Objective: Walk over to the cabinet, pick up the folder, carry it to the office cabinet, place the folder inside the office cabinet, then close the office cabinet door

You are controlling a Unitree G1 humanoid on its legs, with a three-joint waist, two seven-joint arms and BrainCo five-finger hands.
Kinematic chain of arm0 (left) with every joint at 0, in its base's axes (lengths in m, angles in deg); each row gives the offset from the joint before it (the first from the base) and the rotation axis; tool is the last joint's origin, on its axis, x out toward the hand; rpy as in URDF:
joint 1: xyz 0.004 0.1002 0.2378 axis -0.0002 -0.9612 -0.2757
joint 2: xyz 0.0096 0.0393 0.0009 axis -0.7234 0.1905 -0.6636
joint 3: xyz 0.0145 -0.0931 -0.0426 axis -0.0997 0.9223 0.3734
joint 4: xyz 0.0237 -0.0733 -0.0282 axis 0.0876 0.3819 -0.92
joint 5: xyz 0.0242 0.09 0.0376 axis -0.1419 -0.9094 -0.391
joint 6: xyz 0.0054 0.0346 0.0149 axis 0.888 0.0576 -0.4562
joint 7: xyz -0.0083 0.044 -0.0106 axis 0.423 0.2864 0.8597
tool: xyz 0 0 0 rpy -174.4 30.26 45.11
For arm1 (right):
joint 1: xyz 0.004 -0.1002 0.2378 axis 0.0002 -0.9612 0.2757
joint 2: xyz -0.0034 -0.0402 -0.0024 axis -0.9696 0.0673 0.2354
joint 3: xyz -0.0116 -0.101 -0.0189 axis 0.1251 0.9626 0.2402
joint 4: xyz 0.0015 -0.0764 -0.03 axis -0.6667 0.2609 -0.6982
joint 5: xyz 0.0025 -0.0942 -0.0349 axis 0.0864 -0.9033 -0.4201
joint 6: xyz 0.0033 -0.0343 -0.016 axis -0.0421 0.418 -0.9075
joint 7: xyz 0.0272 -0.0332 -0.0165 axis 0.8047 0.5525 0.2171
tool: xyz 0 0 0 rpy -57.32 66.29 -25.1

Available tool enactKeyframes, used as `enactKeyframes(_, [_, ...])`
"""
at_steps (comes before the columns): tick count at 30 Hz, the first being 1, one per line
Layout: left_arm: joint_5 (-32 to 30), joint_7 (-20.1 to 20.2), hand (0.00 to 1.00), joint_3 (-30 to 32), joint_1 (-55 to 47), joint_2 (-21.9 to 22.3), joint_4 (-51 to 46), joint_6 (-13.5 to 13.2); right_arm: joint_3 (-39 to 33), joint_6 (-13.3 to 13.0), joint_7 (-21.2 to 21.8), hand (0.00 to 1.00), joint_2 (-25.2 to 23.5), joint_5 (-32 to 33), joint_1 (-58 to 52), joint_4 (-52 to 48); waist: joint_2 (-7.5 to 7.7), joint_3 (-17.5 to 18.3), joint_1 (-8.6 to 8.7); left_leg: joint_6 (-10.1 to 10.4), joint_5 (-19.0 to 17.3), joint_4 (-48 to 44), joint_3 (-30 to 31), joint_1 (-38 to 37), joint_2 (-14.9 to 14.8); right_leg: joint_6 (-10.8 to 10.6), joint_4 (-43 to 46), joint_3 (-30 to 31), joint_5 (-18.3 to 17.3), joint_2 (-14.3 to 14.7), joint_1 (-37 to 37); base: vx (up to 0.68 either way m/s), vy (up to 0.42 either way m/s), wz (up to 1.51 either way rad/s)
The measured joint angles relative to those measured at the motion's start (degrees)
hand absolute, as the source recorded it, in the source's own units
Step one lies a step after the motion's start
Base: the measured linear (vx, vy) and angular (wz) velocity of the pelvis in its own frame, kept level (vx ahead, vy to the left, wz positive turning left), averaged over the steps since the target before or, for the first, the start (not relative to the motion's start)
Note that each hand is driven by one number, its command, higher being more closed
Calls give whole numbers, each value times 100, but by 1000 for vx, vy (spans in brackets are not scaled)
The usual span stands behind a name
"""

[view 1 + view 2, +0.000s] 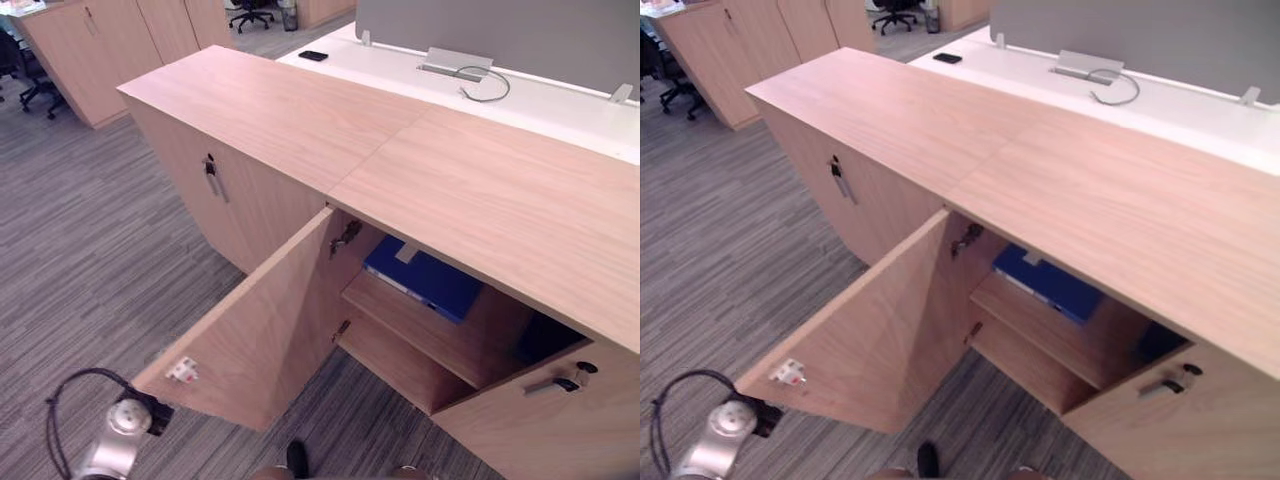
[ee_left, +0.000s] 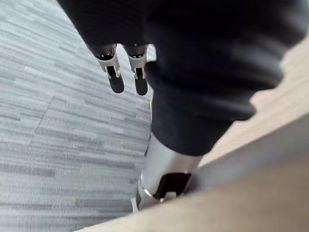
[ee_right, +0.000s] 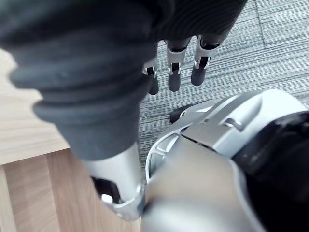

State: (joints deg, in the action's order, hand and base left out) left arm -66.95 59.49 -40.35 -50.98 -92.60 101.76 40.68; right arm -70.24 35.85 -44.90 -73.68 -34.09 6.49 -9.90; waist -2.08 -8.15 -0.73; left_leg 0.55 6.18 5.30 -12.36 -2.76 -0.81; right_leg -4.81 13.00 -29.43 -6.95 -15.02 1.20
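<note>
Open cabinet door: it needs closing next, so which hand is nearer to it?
Left, probably. The left hand hangs right beside the open door; the right hand hangs over carpet on the robot's other side.

R hand w/ fingers hanging straight & loose, nothing held, dark tips above grey striped carpet, light wood panel close by its ribbed wrist cover.

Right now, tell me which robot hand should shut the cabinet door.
Left, probably: its arm sits by the open door's free edge, left robot hand open; the right robot hand hangs over carpet.
</note>
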Motion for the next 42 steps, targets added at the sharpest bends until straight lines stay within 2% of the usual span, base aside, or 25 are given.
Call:
enactKeyframes(2, [-1,70,0,-431,-143,413,45,-1,160,-2,-7,0,19,3,-9,-3,13,8,35,-17,33,0,-8,57,6,-19,-56,8,14,13,-27,-107,10,5])
enactKeyframes(5, [-52,130,0,-858,-184,799,249,-1,165,-2,-6,0,12,3,16,-3,71,1,41,-47,63,-10,-126,61,28,-41,-84,157,164,9,-93,-54,21,-16])
enactKeyframes(7, [-62,217,0,-1228,-223,1142,331,0,161,1,-6,0,-9,3,67,-5,134,-34,47,-54,80,-47,-375,87,33,-72,-119,360,396,12,-246,-37,49,-59])
enactKeyframes(10, [-32,336,0,-1645,-95,1494,284,-17,161,24,-27,0,-64,-5,151,3,264,-87,188,-205,-123,-522,-697,388,31,-175,-373,482,822,31,-406,-63,45,-55])
enactKeyframes(11, [3,364,0,-1599,-91,1620,155,-22,152,32,-29,0,-49,-24,219,24,162,-66,143,-364,-308,-725,-932,553,-185,-163,-502,441,1128,92,-497,-113,27,-95])
enactKeyframes(12, [13,372,0,-1541,-118,1682,85,-37,146,39,-27,0,-47,-13,284,46,144,-97,95,-402,-336,-771,-1112,596,-287,-3,-345,260,1116,74,-612,-160,17,-110])
enactKeyframes(13, [84,392,0,-1439,-106,1767,58,-59,151,55,-6,0,23,-38,318,47,132,-142,127,-441,-372,-795,-1324,586,-415,597,727,-438,640,-242,-779,-164,82,-102])
enactKeyframes(14, [173,425,0,-1436,-117,1768,48,-60,144,50,2,0,64,-159,318,75,102,-140,135,-411,-414,-810,-1556,583,-567,677,1640,-982,320,-551,-776,-156,97,-91])
enactKeyframes(15, [205,454,0,-1426,-132,1759,40,-60,135,42,-7,0,82,-228,328,97,103,-135,130,-388,-427,-804,-1663,580,-643,637,1913,-1215,190,-625,-704,-107,85,-88])
enactKeyframes(16, [214,485,0,-1415,-159,1746,-32,-52,140,43,-15,0,103,-257,345,163,109,-130,112,-302,-436,-750,-1856,575,-752,336,1921,-1550,9,-643,-480,-55,13,-76])
enactKeyframes(17, [214,500,0,-1414,-195,1741,-74,-48,153,46,-15,0,101,-273,351,192,131,-115,101,-250,-411,-710,-1924,581,-769,191,1699,-1620,-64,-585,-389,-65,-27,-86])
enactKeyframes(18, [215,523,0,-1430,-231,1725,-82,-43,159,48,-14,0,47,-325,347,204,208,-70,89,-156,-315,-599,-2023,590,-715,197,1061,-1580,9,-415,-201,-84,-76,-102])
enactKeyframes(19, [211,588,0,-1490,-239,1631,-19,-18,160,55,-14,0,-90,-351,329,250,453,30,100,-150,-96,-401,-2351,598,-456,78,62,-1508,328,-335,91,-96,-102,-96])
enactKeyframes(20, [209,597,0,-1509,-187,1658,67,9,141,64,-5,0,-102,-339,346,253,423,4,131,-147,-72,-357,-2425,597,-416,-150,-138,-1468,325,-307,115,-112,-105,-86])
enactKeyframes(21, [208,600,0,-1536,-152,1785,124,46,106,64,-2,0,-5,-346,322,228,298,-51,246,-112,-38,-304,-2480,553,-447,-124,-185,-1387,374,-222,69,-83,-75,-57])
enactKeyframes(22, [209,610,0,-1623,-154,1825,130,46,9,74,-3,0,1,-342,242,226,237,-36,288,-51,84,-207,-2511,393,-475,-92,-223,-1248,355,-122,118,-64,-56,-54])
enactKeyframes(26, [212,657,0,-1669,-50,1895,135,31,-116,75,-15,0,-67,-340,-3,225,217,119,336,98,233,-4,-2545,183,-605,41,-457,-1163,268,103,214,-56,-108,-22])
enactKeyframes(31, [424,560,0,-1646,140,1895,375,17,-85,73,-48,0,-97,-233,38,216,209,159,417,118,209,-52,-2523,199,-631,41,-466,-1139,241,135,197,-5,-69,-3])
enactKeyframes(33, [511,427,0,-1517,264,1913,593,9,-41,55,-84,0,-166,-175,94,228,254,179,427,93,-67,-621,-2495,438,-783,-2,-420,-1154,258,123,185,32,-80,4])
enactKeyframes(35, [739,219,0,-1222,279,1999,640,8,130,39,-116,0,-86,33,119,281,192,207,403,61,-904,-2313,-2464,921,-1354,-85,-256,-1089,176,130,231,76,-96,-14])
enactKeyframes(37, [914,68,0,-1074,288,2025,639,-1,220,19,-131,0,-47,69,126,324,203,213,401,-28,-1123,-2948,-2184,983,-1563,-97,-196,-1015,136,162,403,69,-28,-18])
enactKeyframes(38, [943,26,0,-1030,289,2049,639,-9,273,3,-144,0,-40,83,125,332,221,224,397,-29,-1124,-3017,-1965,984,-1540,-97,-211,-957,136,154,435,24,-6,-25])
enactKeyframes(40, [1108,-118,0,-860,319,2165,635,-28,429,-17,-177,0,-16,235,131,282,202,241,345,-15,-1132,-3161,-922,1128,-1313,-128,-287,-799,157,81,448,-14,21,-23])
enactKeyframes(41, [1129,-153,0,-833,321,2186,632,-41,431,-16,-181,0,-11,236,126,280,232,230,327,91,-1261,-3121,-554,1210,-1187,-145,-312,-770,171,50,464,-8,108,-27])
enactKeyframes(42, [1163,-200,0,-758,280,2247,600,-55,430,-16,-228,0,23,235,132,312,173,264,243,324,-1467,-2454,432,1068,-781,-175,-290,-618,204,43,368,-43,200,-52])
